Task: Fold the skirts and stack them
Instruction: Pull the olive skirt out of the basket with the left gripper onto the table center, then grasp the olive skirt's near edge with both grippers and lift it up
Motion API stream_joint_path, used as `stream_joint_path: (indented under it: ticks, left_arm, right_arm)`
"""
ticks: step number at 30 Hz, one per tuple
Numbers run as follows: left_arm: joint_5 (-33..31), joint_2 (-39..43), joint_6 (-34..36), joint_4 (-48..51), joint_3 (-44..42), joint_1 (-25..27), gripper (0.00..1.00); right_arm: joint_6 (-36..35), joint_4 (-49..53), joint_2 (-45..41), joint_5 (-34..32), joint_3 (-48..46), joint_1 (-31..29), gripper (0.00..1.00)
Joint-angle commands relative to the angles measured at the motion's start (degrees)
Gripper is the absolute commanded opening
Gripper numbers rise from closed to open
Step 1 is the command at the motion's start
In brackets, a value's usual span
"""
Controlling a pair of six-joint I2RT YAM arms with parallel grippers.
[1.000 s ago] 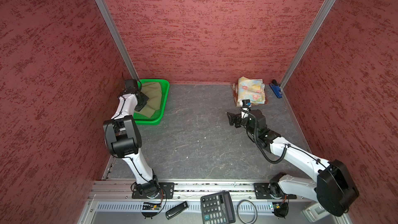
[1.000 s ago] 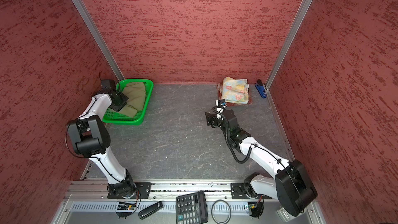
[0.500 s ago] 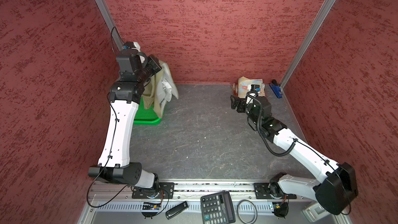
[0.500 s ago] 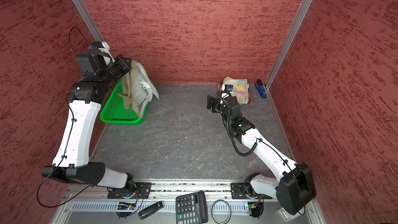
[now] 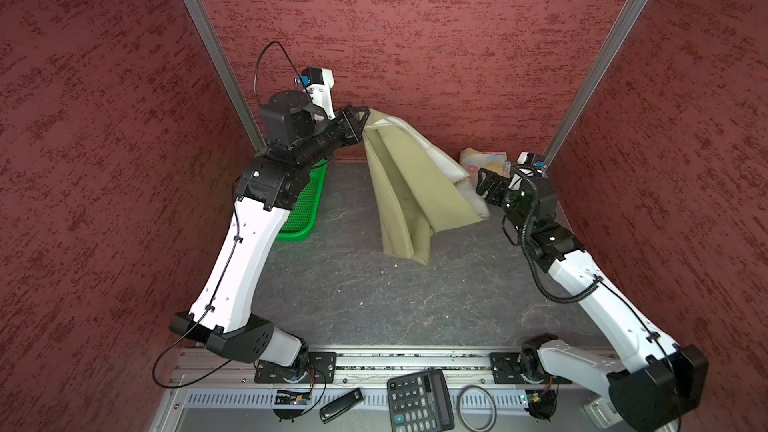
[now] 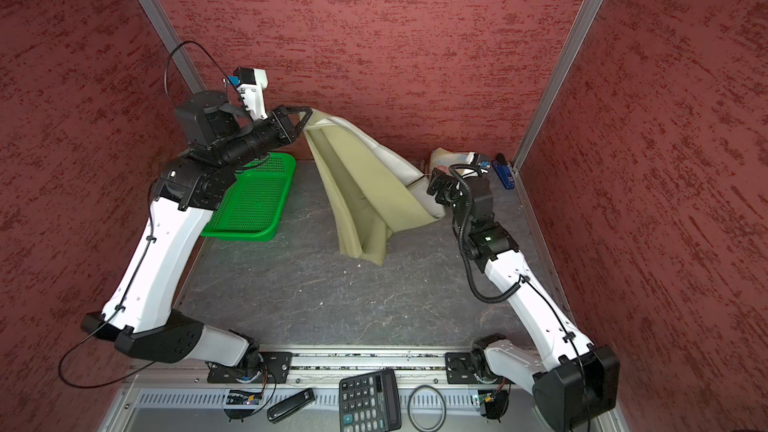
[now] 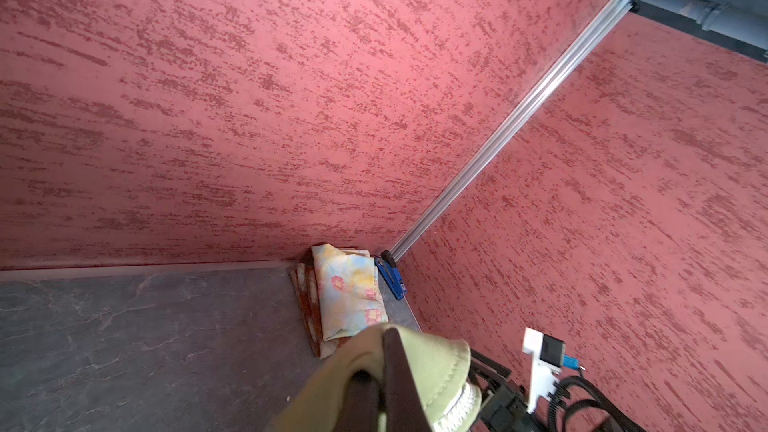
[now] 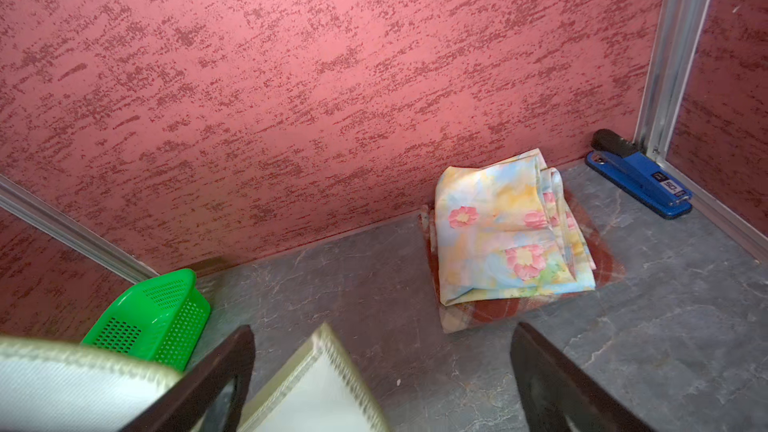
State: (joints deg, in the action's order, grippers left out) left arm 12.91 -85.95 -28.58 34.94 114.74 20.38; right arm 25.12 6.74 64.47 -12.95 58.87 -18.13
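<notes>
Olive skirt [image 5: 409, 184] hung in the air from the left jaws, which were pinched tight on one top corner, high up near the back wall. Cloth fanned down and to the right in long folds, cream lining showing along the upper edge. Lowest fold reached down to the grey worktop [image 5: 353, 305]; couldn't tell if it touched. Left wrist view showed the same cloth bunched around the dark fingers [image 7: 395, 371].

Right jaws stood wide apart, right at the skirt's far lower corner. In the right wrist view the cream-lined edge [image 8: 320, 380] sat between the two fingers, not clamped; contact with either finger unclear.

Flowered skirt [image 8: 507, 234] lay folded on top of the folded plaid skirt [image 8: 478, 317] in the far right corner, against the back wall. Blue stapler [image 8: 640, 180] lay just beside that pile, by the corner post. Green basket [image 6: 249, 201] sat on the worktop at the far left, partly under the left arm [image 6: 162, 251], well apart from the pile.
</notes>
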Motion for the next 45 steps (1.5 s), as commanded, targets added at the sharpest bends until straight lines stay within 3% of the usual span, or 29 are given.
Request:
stream_joint_path:
  ticks: [1, 2, 4, 8, 12, 16, 22, 27, 39, 45]
  left_arm:
    - [-2.0, -8.4, 0.3, 4.2, -1.5, -2.8, 0.47]
    - [-1.3, -11.0, -0.3, 6.9, -0.6, -3.8, 0.69]
    - [-0.8, -16.1, 0.6, 11.7, 0.9, -4.8, 0.99]
    - [-2.6, -17.0, 2.2, 12.3, -4.4, -4.4, 1.00]
    - [-4.1, -11.6, 3.4, 10.0, -15.3, -3.2, 1.00]
    - [-8.2, -5.7, 4.5, 10.1, -26.8, 1.3, 1.00]
    - [-12.2, 1.7, -1.2, 9.9, -44.8, 7.8, 0.98]
    - [-13.2, 4.8, -6.7, 7.6, -56.0, 8.6, 0.95]
    - [-13.6, -1.9, -11.9, -0.9, -62.1, 4.9, 0.85]
    - [-9.6, -5.0, -15.0, -9.1, -65.1, 1.9, 0.77]
  right_arm:
    - [0.1, 3.6, -0.1, 0.3, 1.0, 0.3, 0.97]
    - [-0.4, 4.2, 0.2, 0.6, 1.1, 0.4, 0.97]
    - [-1.5, 5.9, 1.3, 1.6, 1.7, 0.3, 0.97]
    - [-3.3, 9.1, 3.8, 4.9, 2.2, 0.3, 0.97]
    - [-3.8, 11.2, 6.6, 9.3, 1.1, 0.3, 0.95]
    - [-3.7, 11.7, 8.1, 13.2, -1.9, -0.6, 0.94]
    - [-1.7, 12.5, 7.5, 17.2, -8.5, -2.5, 0.93]
    - [3.1, 10.3, 5.8, 20.1, -15.8, -4.0, 0.92]
    - [20.4, 1.4, 9.9, 24.6, -24.0, -6.1, 0.82]
    - [28.6, -5.3, 11.4, 26.2, -27.9, -6.2, 0.77]
